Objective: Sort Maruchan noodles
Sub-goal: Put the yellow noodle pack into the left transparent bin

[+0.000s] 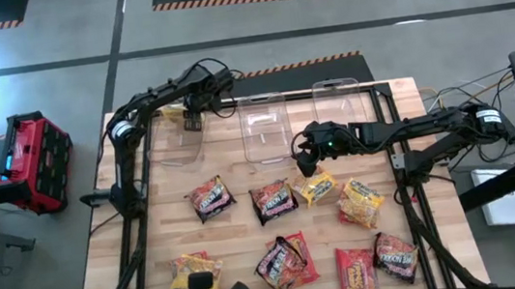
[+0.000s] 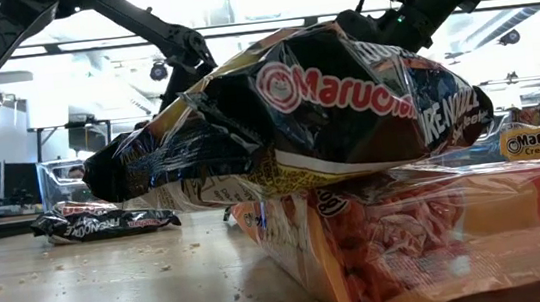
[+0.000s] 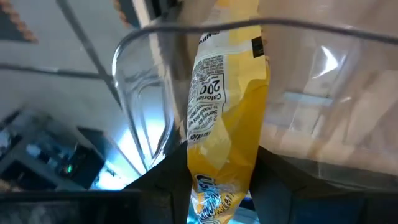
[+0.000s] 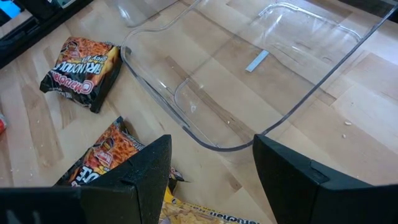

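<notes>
Yellow packet (image 3: 227, 106) hangs pinched between the left gripper's (image 3: 214, 186) fingers, over the left clear bin (image 1: 179, 134) at the table's (image 1: 241, 253) far edge. Right gripper (image 1: 305, 154) hovers with jaws apart, holding nothing, just near of the middle bin (image 4: 249, 74), above another yellow packet (image 1: 316, 188). Other packets, dark, red and yellow, lie scattered across the near half of the table.

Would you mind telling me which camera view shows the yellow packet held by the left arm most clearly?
The left wrist view: the yellow packet fills the frame, gripped in the left end effector over a clear bin. The high view shows only a yellow sliver; the low and right wrist views miss it.
</notes>
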{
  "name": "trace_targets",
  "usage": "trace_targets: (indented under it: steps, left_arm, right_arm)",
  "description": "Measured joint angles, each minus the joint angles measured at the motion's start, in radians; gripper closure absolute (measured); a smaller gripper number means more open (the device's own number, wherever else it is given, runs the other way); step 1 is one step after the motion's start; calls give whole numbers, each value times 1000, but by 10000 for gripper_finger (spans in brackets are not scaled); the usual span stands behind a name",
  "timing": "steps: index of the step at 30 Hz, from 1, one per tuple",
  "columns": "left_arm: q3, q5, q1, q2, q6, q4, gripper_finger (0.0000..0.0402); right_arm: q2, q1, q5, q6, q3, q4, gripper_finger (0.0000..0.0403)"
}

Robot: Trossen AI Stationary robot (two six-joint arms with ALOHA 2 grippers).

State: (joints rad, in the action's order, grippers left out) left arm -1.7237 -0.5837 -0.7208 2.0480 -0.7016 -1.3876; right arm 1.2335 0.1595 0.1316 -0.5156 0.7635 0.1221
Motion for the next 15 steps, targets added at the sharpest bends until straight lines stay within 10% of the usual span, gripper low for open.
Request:
trace_targets:
  steps: [15]
  left_arm:
    - [2, 68, -6, 33, 62, 55, 283]
  right_arm:
    - [0, 0, 0, 0, 0, 0, 188]
